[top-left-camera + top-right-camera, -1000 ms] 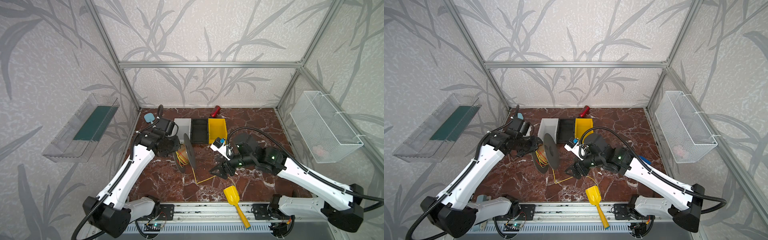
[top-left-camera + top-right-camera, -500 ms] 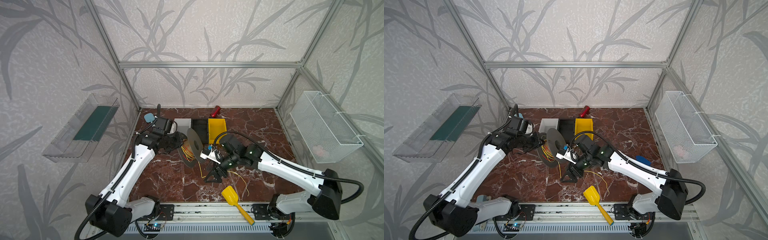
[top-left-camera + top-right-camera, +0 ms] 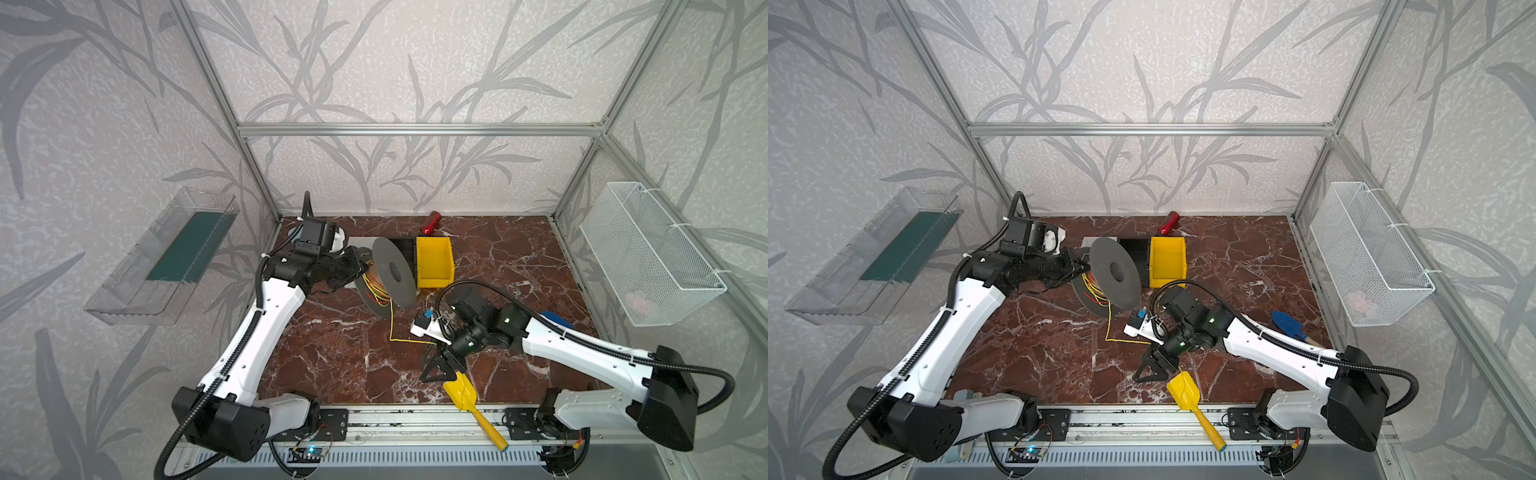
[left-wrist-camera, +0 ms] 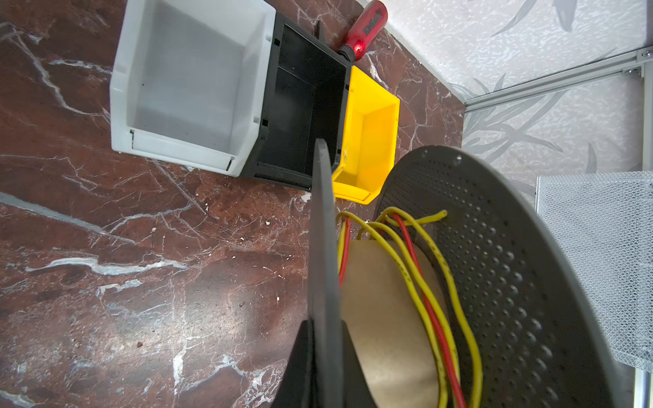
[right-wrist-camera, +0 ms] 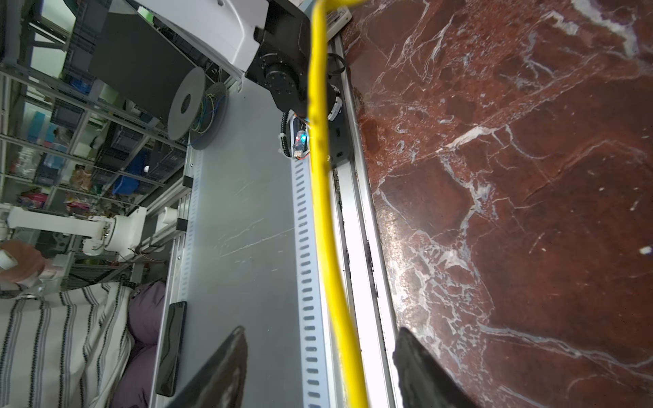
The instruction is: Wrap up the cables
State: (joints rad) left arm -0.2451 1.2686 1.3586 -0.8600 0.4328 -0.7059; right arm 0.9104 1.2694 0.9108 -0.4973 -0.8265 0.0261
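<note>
Currently: wire loose betw. the jaws, spool held by one rim

Task thing first: the thin bright yellow wire (image 3: 391, 322) is part-wound on the grey plastic spool (image 3: 395, 272). A few slack turns sit on its tan cardboard hub (image 4: 385, 318) next to a red wire (image 4: 436, 328). The rest hangs above the red-brown marble surface (image 3: 332, 357), bends and runs over to my right hand (image 3: 438, 370).

My left hand (image 4: 323, 328) is clenched on the edge of one spool flange, w/ the spool tilted. My right hand is released: in the right wrist view the wire passes betw. the jaws w/ a gap each side, nothing pinched.

What I reckon could go wrong:

- If I close off-centre, the wire is thin and springy, so it could pop out sideways and I'd grab air.
- If I pull too hard once it's caught, the turns on the hub are slack and could lift over a flange or snarl w/ the red wire.
- The left grip is only on a thin rim, so a sideways tug could twist the spool in the fingers or drop it.
- The yellow plastic toy shovel (image 3: 459, 388) lies well below the right hand, not touching. A low sweep could shove it, or hook the wire under its blade.
- W/ too little tension the wrap goes on baggy and the loops spring off.
</note>
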